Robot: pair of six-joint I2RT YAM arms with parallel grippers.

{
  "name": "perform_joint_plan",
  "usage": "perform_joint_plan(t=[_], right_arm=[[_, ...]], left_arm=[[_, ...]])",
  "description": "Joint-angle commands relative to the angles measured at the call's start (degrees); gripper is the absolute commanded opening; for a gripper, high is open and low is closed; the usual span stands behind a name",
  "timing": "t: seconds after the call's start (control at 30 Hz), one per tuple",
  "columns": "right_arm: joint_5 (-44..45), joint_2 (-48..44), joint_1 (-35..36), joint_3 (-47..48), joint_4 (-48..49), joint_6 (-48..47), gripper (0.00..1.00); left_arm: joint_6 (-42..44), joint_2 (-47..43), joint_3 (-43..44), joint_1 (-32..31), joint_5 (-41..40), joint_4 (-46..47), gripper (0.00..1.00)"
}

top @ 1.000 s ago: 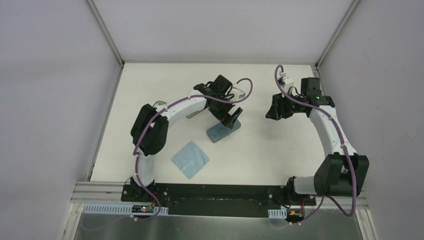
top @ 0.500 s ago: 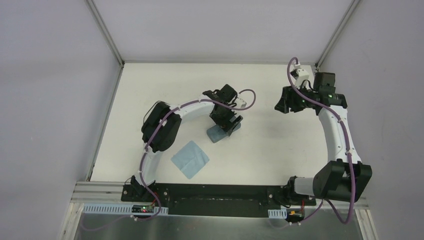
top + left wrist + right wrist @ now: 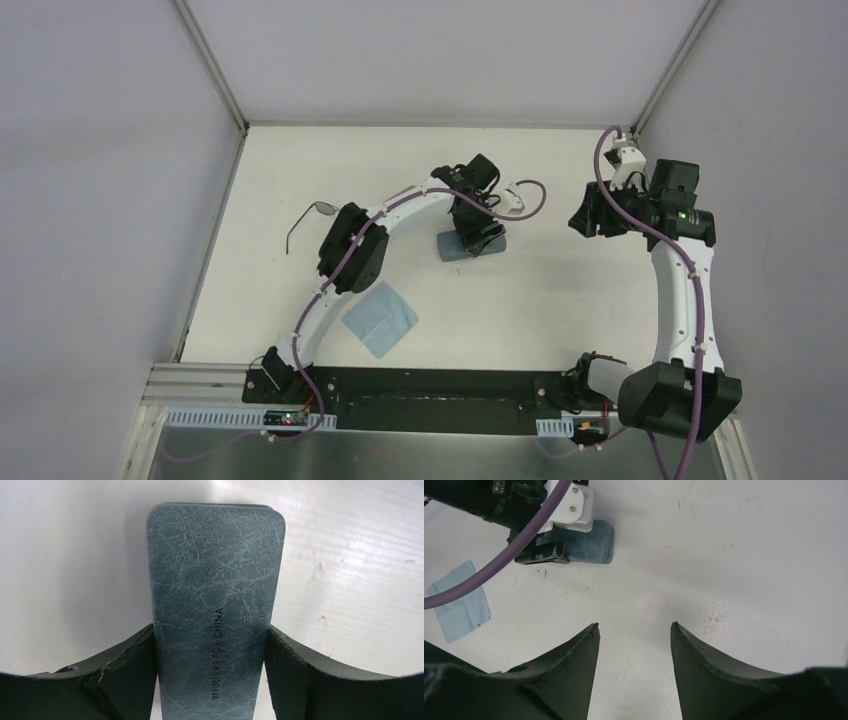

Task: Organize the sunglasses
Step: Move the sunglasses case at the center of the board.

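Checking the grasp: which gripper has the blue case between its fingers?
The left gripper: its fingers pinch the blue case; the right gripper holds nothing.

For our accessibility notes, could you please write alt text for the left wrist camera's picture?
A blue-grey, marbled oblong case lies on the white table, gripped on both long sides by the left gripper's dark fingers. Small dark lettering runs lengthwise along the case.

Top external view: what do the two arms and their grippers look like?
Both the left arm and right arm have white tubular links, bulky black joint housings and a purple cable running along them. The left gripper and right gripper are black, with dark, tapering fingers. A green light glows on the right wrist.
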Motion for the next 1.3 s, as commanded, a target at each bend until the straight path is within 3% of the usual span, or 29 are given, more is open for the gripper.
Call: perform_joint_plan(t=[0.0,0.1,0.23,0.43,0.57,0.77,0.87,0.97,1.27], right_arm=[[1.7,-2.7,-2.5,0.5,-2.8,-0.3,0.57],[1.0,-2.6,-4.1,0.9,-3.9,0.5,0.57],[-0.5,-2.4,-5.7,0.8,-4.2,1.3,0.57],[-1.8,-1.5,-6.7,1.2,-3.8,1.4,0.59],[-3.0,-1.4,-6.9,1.2,-3.5,-0.5,0.63],[-7.9,-2.0,-6.7,-2.8,-4.2,-10.8,0.62],[-8.0,-0.4,-4.9,-3.6,-3.0,-12.7,0.59],[-7.9,1.0,-2.8,-3.8,-1.7,-13.0,0.59],[-9.1,3.8,-1.6,-3.1,-0.5,-11.1,0.59]], left_arm=[[16.3,7.6,15.3,-0.9,3.1,-2.4,0.6],[20.3,12.2,21.6,-1.6,-0.6,-1.0,0.76],[18.6,12.8,23.0,-2.3,-4.6,4.7,0.99],[12.7,4.8,21.4,-2.0,-4.9,6.3,0.99],[5.7,-3.7,14.5,1.3,-5.1,5.6,0.99],[-11.5,-12.4,1.7,14.0,-10.3,0.3,0.95],[-18.9,-14.8,-3.9,22.5,-7.3,-0.6,0.94],[-17.0,-16.0,-7.1,26.1,-2.9,-0.5,0.95],[-3.2,-14.4,-11.4,26.5,1.0,0.7,0.98]])
